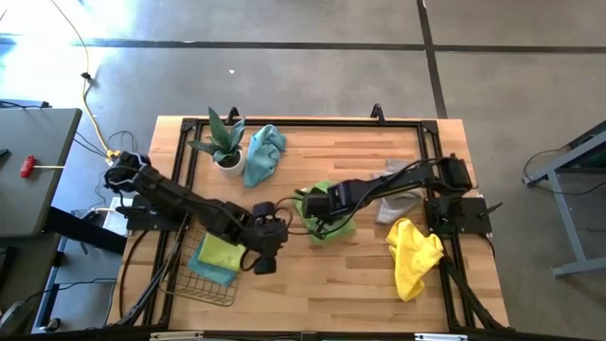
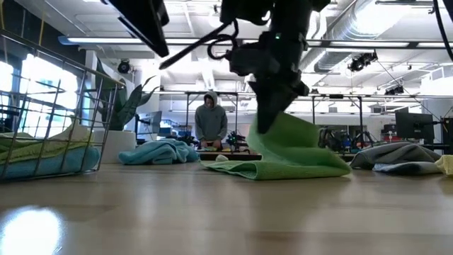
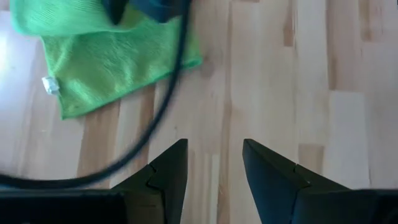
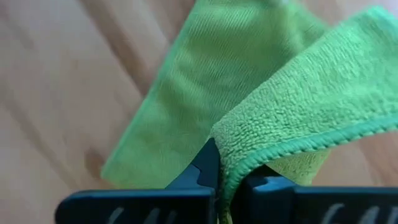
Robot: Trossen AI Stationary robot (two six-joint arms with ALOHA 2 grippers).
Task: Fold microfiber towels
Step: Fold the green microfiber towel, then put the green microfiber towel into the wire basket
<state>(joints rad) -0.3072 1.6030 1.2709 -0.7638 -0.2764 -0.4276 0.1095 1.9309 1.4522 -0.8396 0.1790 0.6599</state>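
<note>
Two folded towels, one lime and one teal, lie in the wire basket near left. One yellow towel lies near right. The left gripper, fingers apart, hovers empty beside the basket. The right gripper pinches one green towel at centre. One grey towel lies right; one teal towel and one plant stand far.

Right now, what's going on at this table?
The right gripper is shut on an edge of the lime green towel, lifting it mid-table to fold it. The left gripper hovers open and empty beside it. Folded towels sit in the wire basket; teal, grey and yellow ones wait.
</note>
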